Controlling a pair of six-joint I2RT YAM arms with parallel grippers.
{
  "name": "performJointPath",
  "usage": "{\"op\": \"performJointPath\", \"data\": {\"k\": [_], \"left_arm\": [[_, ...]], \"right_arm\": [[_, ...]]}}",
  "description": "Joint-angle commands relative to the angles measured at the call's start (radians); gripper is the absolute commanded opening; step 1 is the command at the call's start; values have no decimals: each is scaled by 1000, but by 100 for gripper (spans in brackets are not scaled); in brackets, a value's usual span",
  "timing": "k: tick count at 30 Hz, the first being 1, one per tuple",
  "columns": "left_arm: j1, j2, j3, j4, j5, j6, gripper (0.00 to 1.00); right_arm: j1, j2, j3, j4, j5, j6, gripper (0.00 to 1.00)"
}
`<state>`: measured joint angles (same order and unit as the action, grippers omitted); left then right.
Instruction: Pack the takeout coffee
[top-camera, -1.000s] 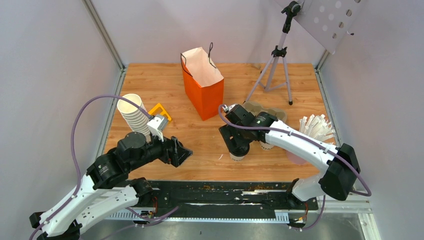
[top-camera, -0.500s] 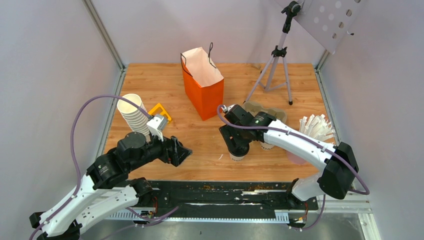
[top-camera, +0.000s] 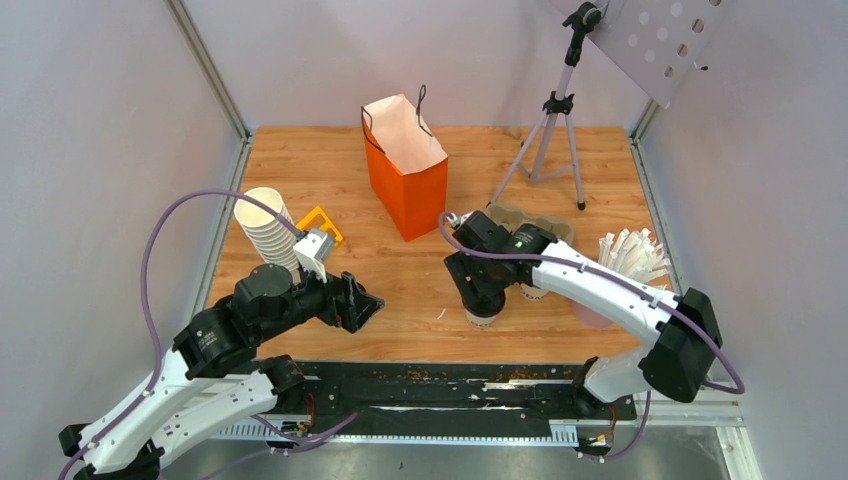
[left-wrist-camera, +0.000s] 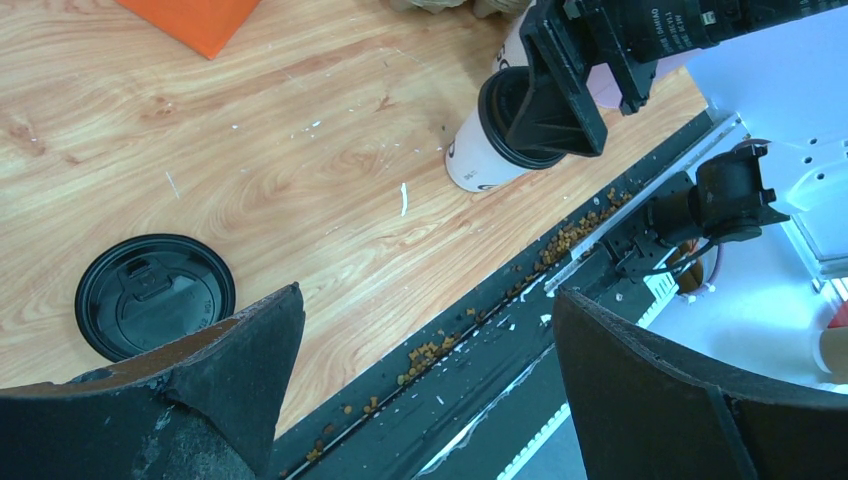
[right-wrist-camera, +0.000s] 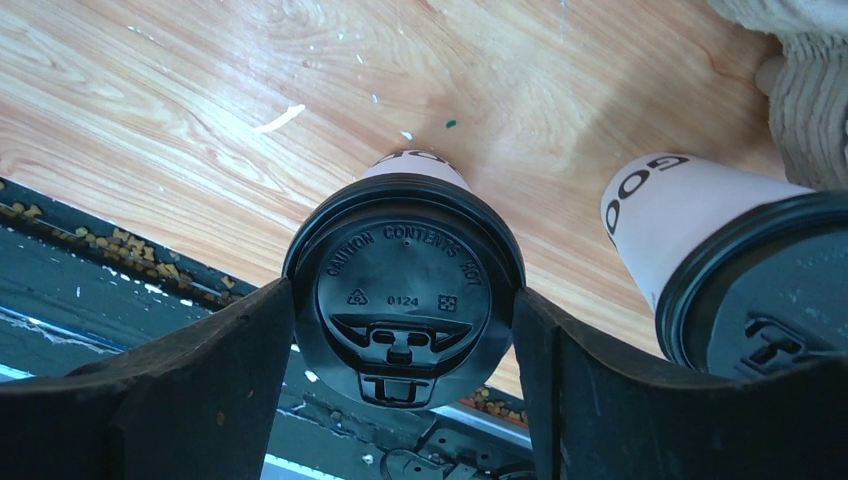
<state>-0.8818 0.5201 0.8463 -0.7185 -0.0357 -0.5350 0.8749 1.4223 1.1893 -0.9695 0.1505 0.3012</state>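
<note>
A takeout coffee (right-wrist-camera: 402, 280), a white paper cup with a black lid, stands near the table's front edge. My right gripper (right-wrist-camera: 403, 300) comes down over it, and both fingers press against the sides of its lid. The same cup (top-camera: 484, 316) shows under the right gripper (top-camera: 483, 300) in the top view, and as a white cup (left-wrist-camera: 472, 165) in the left wrist view. A second lidded cup (right-wrist-camera: 760, 270) stands just to its right (top-camera: 533, 292). The orange paper bag (top-camera: 405, 170) stands open behind. My left gripper (top-camera: 362, 305) (left-wrist-camera: 425, 300) is open and holds nothing.
A loose black lid (left-wrist-camera: 155, 295) lies on the wood by the left gripper. A tall stack of lidless cups (top-camera: 268, 232) and a yellow holder (top-camera: 322, 222) stand at the left. A cardboard carrier (top-camera: 520, 215), a tripod (top-camera: 555, 130) and white packets (top-camera: 632, 255) are at the right.
My right gripper's jaws have narrowed onto the cup's lid, and gripper and cup have shifted slightly right and nearer. The left arm has not moved.
</note>
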Motion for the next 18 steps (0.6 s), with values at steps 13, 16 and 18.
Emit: {"op": "performJointPath", "data": {"k": [13,16,18], "left_arm": [[1,-15,24,15,-4,7,100],[1,-11,16,27,12,5,100],[1,-5,14,28,23,6,100]], "right_arm": [[-32,-219,-74,-164,99,174,73],[-74,-271,-124,-189,121,202,73],[-103,-307,-160,-187,134,213,73]]}}
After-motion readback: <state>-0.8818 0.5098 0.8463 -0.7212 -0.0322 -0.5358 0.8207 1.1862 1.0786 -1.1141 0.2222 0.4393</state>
